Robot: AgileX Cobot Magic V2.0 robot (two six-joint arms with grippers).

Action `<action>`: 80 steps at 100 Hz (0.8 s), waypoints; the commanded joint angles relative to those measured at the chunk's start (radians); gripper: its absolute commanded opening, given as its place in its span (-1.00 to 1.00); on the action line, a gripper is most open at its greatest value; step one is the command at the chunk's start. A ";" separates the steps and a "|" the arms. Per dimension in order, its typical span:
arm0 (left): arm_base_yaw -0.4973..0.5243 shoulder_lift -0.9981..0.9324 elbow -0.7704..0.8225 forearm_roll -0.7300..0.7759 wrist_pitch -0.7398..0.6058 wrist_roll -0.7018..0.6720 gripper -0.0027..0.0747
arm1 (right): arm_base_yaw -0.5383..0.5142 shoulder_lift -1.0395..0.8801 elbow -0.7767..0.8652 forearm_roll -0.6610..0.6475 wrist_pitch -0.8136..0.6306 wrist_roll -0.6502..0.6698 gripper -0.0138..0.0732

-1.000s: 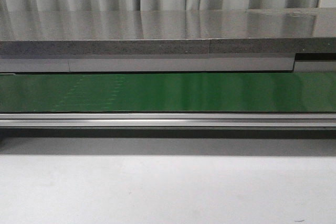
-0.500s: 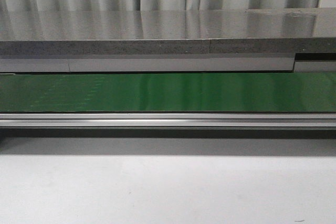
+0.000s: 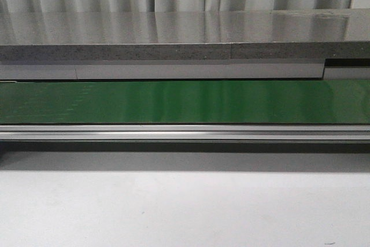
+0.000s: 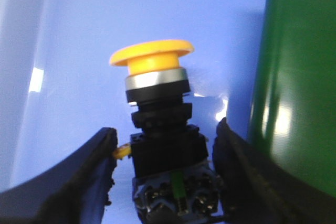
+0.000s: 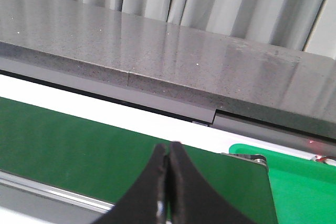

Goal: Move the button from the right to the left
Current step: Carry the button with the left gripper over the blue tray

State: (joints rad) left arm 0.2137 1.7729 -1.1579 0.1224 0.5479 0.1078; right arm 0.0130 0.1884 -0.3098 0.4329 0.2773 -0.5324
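The button point(image 4: 157, 103) shows only in the left wrist view: a round yellow cap, a silver ring and a dark blocky body with a green mark, lying on its side on a blue surface point(image 4: 84, 51). My left gripper point(image 4: 167, 129) is open, its fingers on either side of the body; a gap shows on one side and the other finger is close to the base. My right gripper point(image 5: 169, 148) is shut with nothing in it, hanging over the green belt point(image 5: 79, 140). Neither gripper nor the button appears in the front view.
A green conveyor belt point(image 3: 185, 101) runs across the front view between a metal rail point(image 3: 185, 133) and a grey stone counter point(image 3: 173, 33). A green belt end point(image 4: 299, 87) stands right beside the left gripper. A bright green tray point(image 5: 299, 182) lies past the belt's end.
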 commanded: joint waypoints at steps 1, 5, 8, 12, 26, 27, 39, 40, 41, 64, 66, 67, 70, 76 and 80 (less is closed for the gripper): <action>-0.001 -0.041 -0.032 -0.002 -0.046 0.001 0.05 | 0.000 0.007 -0.027 0.013 -0.079 -0.008 -0.84; -0.001 -0.041 -0.032 -0.002 -0.046 0.001 0.07 | 0.000 0.007 -0.027 0.013 -0.079 -0.008 -0.84; -0.001 -0.041 -0.032 -0.002 -0.046 0.001 0.10 | 0.000 0.007 -0.027 0.013 -0.079 -0.008 -0.84; -0.001 -0.041 -0.032 -0.002 -0.046 0.001 0.16 | 0.000 0.007 -0.027 0.013 -0.079 -0.008 -0.84; -0.001 -0.041 -0.032 -0.002 -0.048 0.001 0.38 | 0.000 0.007 -0.027 0.013 -0.079 -0.008 -0.84; -0.001 -0.041 -0.032 -0.002 -0.048 0.001 0.39 | 0.000 0.007 -0.027 0.013 -0.079 -0.008 -0.84; -0.001 -0.046 -0.032 -0.002 -0.050 0.001 0.40 | 0.000 0.007 -0.027 0.013 -0.079 -0.008 -0.84; -0.001 -0.046 -0.032 -0.002 -0.050 0.001 0.40 | 0.000 0.007 -0.027 0.013 -0.079 -0.008 -0.84; -0.001 -0.048 -0.032 -0.002 -0.050 0.001 0.40 | 0.000 0.007 -0.027 0.013 -0.079 -0.008 -0.84; -0.001 -0.147 -0.032 0.014 -0.086 0.001 0.38 | 0.000 0.007 -0.027 0.013 -0.079 -0.008 -0.84; -0.001 -0.161 -0.032 0.014 -0.087 0.001 0.38 | 0.000 0.007 -0.027 0.013 -0.079 -0.008 -0.84; -0.001 -0.166 -0.032 0.014 -0.090 0.001 0.38 | 0.000 0.007 -0.027 0.013 -0.079 -0.008 -0.84; -0.001 -0.185 -0.032 0.014 -0.092 0.001 0.38 | 0.000 0.007 -0.027 0.013 -0.079 -0.008 -0.84; -0.008 -0.229 -0.032 0.012 -0.096 0.001 0.38 | 0.000 0.007 -0.027 0.013 -0.079 -0.008 -0.84; -0.015 -0.259 -0.032 0.003 -0.096 0.001 0.38 | 0.000 0.007 -0.027 0.013 -0.079 -0.008 -0.84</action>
State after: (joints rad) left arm 0.2137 1.6149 -1.1579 0.1318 0.5116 0.1088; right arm 0.0130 0.1884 -0.3098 0.4329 0.2773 -0.5324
